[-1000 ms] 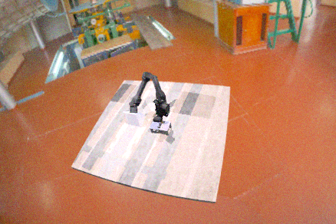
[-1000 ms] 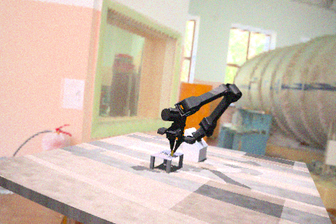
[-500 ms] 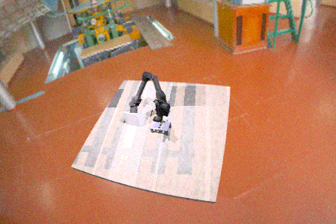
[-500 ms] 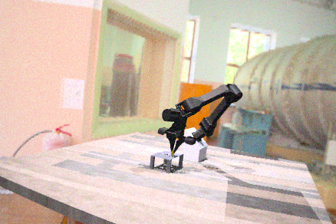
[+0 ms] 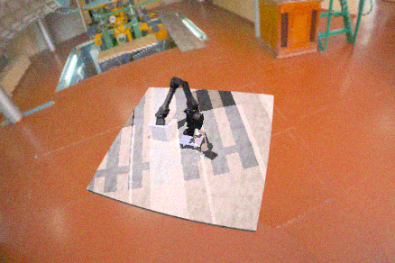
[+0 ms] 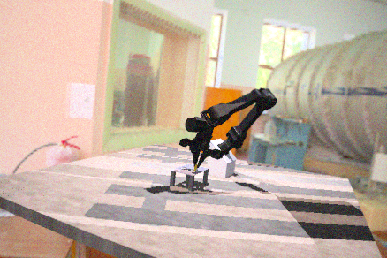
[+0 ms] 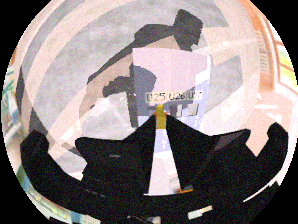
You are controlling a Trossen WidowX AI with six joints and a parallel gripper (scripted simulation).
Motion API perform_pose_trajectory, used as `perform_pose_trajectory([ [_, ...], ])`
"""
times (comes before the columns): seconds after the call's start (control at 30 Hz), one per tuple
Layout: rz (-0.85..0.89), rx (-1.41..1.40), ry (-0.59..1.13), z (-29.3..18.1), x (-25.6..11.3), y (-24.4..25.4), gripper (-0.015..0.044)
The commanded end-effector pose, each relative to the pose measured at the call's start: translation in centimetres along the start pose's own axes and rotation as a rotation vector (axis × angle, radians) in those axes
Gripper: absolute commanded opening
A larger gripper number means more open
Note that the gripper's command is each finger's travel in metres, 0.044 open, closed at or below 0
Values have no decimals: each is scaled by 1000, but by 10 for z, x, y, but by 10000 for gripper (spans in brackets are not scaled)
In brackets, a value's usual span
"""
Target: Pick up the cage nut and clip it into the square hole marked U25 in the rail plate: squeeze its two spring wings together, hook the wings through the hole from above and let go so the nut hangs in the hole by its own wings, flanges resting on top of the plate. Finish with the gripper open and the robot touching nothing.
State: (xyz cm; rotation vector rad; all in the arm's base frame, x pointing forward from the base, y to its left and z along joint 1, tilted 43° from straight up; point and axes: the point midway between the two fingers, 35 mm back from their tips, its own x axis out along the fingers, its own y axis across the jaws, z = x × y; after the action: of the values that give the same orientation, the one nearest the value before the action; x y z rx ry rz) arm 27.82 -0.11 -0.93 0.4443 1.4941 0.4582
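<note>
Bench (image 5: pixel 226 198) (image 6: pixel 133 212): patched in grey and cream, bearing all. Plate (image 5: pixel 186 140) (image 6: pixel 180 170) (image 7: pixel 172 70): raised on legs, labels U25, U26, U27 left to right in the wrist view. Nut (image 6: pixel 195 168) (image 7: pixel 160 118): yellow, pinched in the claw (image 6: pixel 195 166) (image 7: pixel 160 117), at the U25 label (seating in the hole: cannot tell). White block (image 6: pixel 222 165): behind the plate.

"How's our light?"
"Bright; we see hard dark shadows across the tabletop (image 5: pixel 226 198) (image 6: pixel 133 216) (image 7: pixel 55 60)."
"And sharpness?"
"We get grain everywhere, soft backgrounds, pale glare on the rail plate (image 7: pixel 172 67), and fisheye bending at our wrist view's edges."
</note>
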Motion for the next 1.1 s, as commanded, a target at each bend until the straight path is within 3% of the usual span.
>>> perform_pose_trajectory([
  [0.0, -12, 4, -3, 0, -1, 0, 29],
  [1.07, -75, 5, -3, 0, 0, 3, 29],
])
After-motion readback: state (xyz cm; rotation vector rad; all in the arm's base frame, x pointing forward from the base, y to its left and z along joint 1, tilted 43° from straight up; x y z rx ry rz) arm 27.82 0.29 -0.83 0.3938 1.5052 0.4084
